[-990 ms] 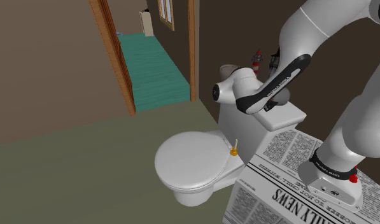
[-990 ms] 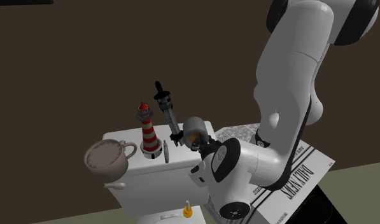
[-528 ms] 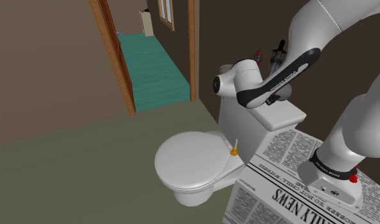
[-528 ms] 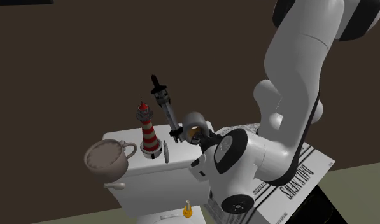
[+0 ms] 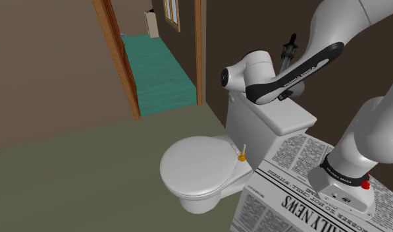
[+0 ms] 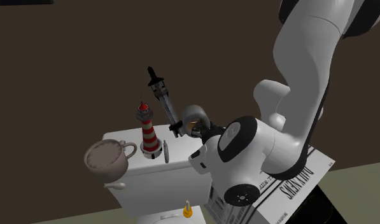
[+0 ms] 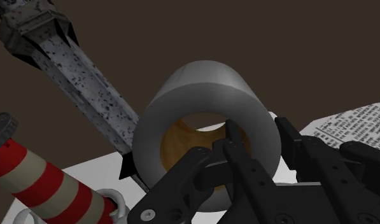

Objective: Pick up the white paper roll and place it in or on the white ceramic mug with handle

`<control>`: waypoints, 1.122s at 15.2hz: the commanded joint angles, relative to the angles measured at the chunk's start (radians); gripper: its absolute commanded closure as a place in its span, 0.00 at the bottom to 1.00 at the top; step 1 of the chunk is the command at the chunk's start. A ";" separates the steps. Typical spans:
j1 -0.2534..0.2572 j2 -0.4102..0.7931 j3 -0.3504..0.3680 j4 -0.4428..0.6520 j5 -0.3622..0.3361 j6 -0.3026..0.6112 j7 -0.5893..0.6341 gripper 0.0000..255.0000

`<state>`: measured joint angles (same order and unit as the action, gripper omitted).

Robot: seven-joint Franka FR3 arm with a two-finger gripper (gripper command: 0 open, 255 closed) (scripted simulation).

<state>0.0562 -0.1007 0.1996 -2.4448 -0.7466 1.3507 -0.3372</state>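
Paper roll (image 7: 204, 89) looks matt grey-white, its core (image 7: 177, 141) woody brown; beside the roll, a rough speckled grey tool (image 7: 86, 83); the stand (image 5: 287, 178) is newsprint-covered.

Lit softly and evenly from above in the shoulder view: bright on the white toilet lid (image 5: 195, 166) and the arm (image 5: 359, 138), dim on the brown wall (image 5: 50, 72). Brighter beyond the doorway, on the teal floor (image 5: 158, 72). Faintly shaded, with soft edges, under the toilet bowl's rim. Much darker in the second exterior view, set against a deep brown back wall (image 6: 86, 57), the arm's underside falling to grey. Smoothly graded over the grey paper roll (image 7: 201, 79) in the wrist view, pale at the rim, warm orange inside the core.
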 commanded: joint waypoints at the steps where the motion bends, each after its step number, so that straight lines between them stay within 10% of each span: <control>1: 0.000 -0.021 0.000 0.006 -0.002 -0.018 -0.020 1.00; 8: 0.004 -0.077 0.002 0.034 -0.007 -0.075 -0.082 1.00; 17: -0.057 0.220 -0.053 0.365 -0.138 -0.058 -0.153 1.00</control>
<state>0.0032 0.0879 0.1504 -2.1162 -0.8734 1.2927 -0.4837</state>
